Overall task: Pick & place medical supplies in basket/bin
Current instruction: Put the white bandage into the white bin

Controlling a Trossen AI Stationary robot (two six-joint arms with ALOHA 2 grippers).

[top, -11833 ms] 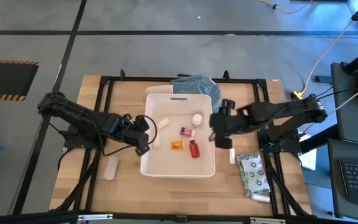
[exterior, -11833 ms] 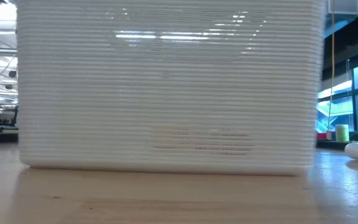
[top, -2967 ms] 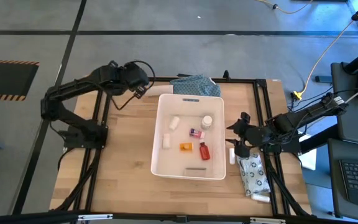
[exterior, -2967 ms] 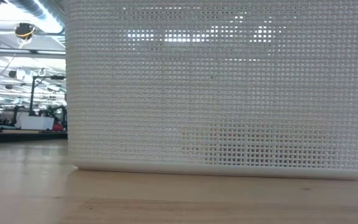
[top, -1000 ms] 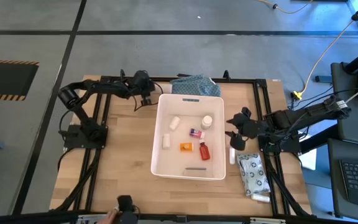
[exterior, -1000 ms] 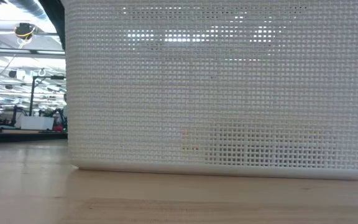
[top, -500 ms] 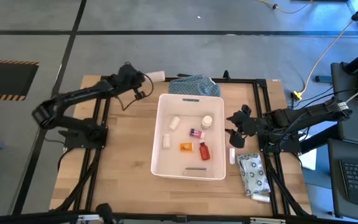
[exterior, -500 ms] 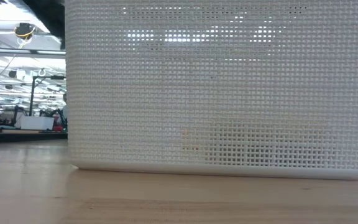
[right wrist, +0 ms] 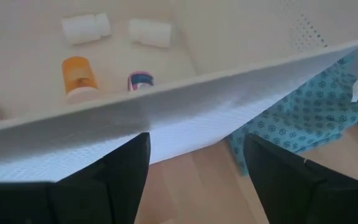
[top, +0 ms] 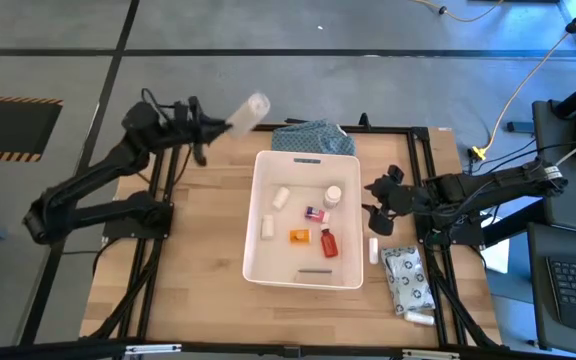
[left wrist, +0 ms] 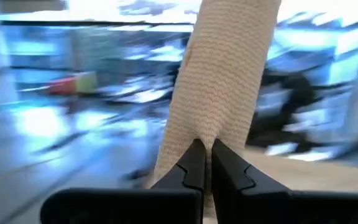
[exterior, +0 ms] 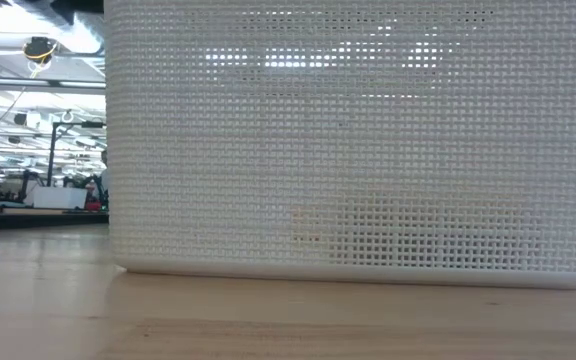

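Note:
My left gripper [top: 218, 124] is raised over the table's far-left edge, shut on a beige woven bandage roll [top: 247, 111]. The white basket [top: 268, 262] stands mid-table and fills the low view as a mesh wall [exterior: 358, 140]. In it lie white bottles [top: 281, 198], a pink-labelled bottle [top: 315, 213], an orange item [top: 298, 236] and a red bottle [top: 329, 243]. My right gripper [top: 378, 206] hovers open just outside the basket's right wall [right wrist: 216, 118], with nothing between its fingers [right wrist: 104, 180]. My left gripper pinches the roll's near end [left wrist: 205, 132] between its two fingertips [left wrist: 194, 163]; the soft weave is drawn in there. The fingers point about level, toward the basket's far side. The roll sticks out beyond the fingertips, lifted clear of the table.
A grey patterned pouch [top: 406, 280] lies on the table to the basket's right, with a white tube [top: 373, 250] beside it and another white item [top: 420, 318] nearer the front. A blue-green patterned cloth [top: 313, 137] lies behind the basket's far wall.
My left gripper has risen from beside the basket's left wall and tipped from pointing down to about level. The bandage roll is now lifted clear. The right arm has moved lower and sideways.

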